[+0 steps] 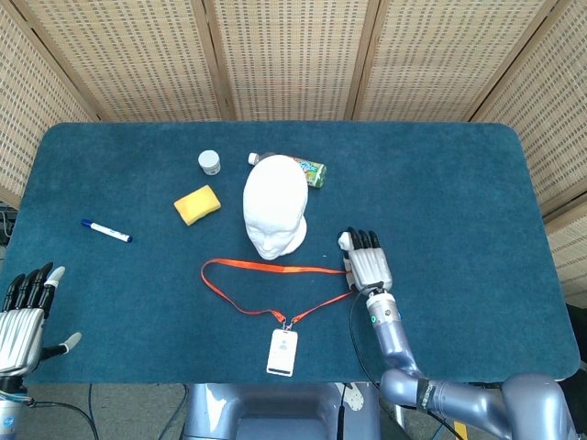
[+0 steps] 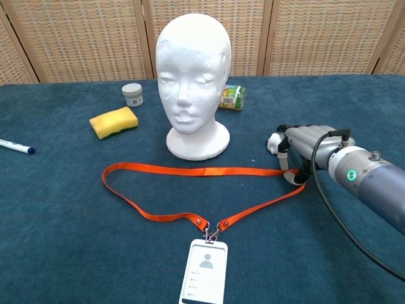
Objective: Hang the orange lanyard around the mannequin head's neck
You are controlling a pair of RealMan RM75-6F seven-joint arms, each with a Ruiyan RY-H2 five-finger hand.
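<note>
The white mannequin head [image 1: 274, 207] [image 2: 192, 79] stands upright at the table's middle, facing me. In front of it the orange lanyard [image 1: 275, 268] [image 2: 190, 170] lies flat in a loop, its white badge [image 1: 282, 352] [image 2: 205, 270] nearest me. My right hand [image 1: 368, 262] [image 2: 302, 147] rests palm down at the loop's right end, fingers apart. Its thumb [image 2: 290, 178] touches the strap's bend, and nothing is gripped. My left hand [image 1: 25, 314] hangs open off the table's near left corner, seen only in the head view.
A yellow sponge [image 1: 197, 204] [image 2: 114, 121], a small white jar [image 1: 209, 162] [image 2: 132, 94] and a green bottle [image 1: 310, 170] [image 2: 233, 97] sit beside and behind the head. A blue marker [image 1: 105, 231] [image 2: 16, 147] lies at the left. Wicker screens back the blue table [image 1: 440, 192].
</note>
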